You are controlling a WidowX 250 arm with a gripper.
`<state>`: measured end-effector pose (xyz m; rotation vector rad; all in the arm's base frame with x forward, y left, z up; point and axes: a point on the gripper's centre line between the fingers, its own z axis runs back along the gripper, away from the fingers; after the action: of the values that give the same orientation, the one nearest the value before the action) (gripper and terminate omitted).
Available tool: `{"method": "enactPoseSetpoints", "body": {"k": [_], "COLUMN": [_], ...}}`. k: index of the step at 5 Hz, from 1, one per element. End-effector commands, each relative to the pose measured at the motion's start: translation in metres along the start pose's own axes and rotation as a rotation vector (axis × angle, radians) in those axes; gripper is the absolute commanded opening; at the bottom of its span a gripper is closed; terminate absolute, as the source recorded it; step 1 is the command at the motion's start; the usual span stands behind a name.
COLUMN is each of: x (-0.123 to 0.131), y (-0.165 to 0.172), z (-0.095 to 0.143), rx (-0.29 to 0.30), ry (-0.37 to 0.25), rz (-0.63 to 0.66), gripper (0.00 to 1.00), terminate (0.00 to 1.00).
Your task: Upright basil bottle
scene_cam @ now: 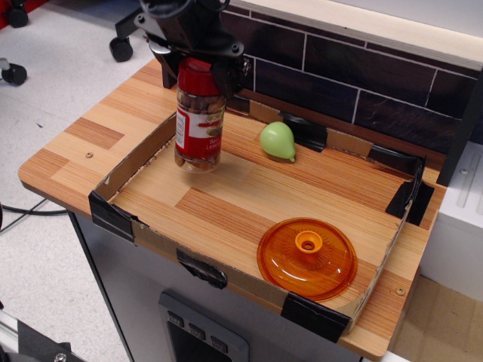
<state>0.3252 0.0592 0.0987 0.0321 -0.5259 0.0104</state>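
The basil bottle (pixel 200 121) is a clear jar with a red cap, a red-and-white label and brownish contents. It hangs upright at the left of the cardboard tray (pixel 121 215), its base at or just above the tray floor; I cannot tell if it touches. My black gripper (pixel 199 66) comes down from above and is shut on the bottle's red cap. The fingers partly hide the cap.
A green pear-shaped item (pixel 278 141) lies to the right of the bottle near the tray's back wall. An orange lid (pixel 307 258) lies at the tray's front right. A dark tiled wall (pixel 362 83) stands behind.
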Motion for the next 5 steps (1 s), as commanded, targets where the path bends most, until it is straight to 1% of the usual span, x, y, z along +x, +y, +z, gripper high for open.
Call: {"method": "enactPoseSetpoints", "body": {"k": [1, 2, 3, 4, 5], "x": [0.009, 0.013, 0.027, 0.043, 0.05], "y": [0.002, 0.004, 0.005, 0.005, 0.001], "z": [-0.002, 0.001, 0.019, 0.049, 0.067], "rx": [0.093, 0.077, 0.095, 0.105, 0.125], "ry": [-0.097, -0.065, -0.01, 0.031, 0.064], "rz": [-0.026, 0.009, 0.034, 0.09, 0.133], "gripper": [1.0, 1.0, 1.0, 1.0, 1.0], "terminate": [0.0, 0.0, 0.0, 0.0, 0.0]}}
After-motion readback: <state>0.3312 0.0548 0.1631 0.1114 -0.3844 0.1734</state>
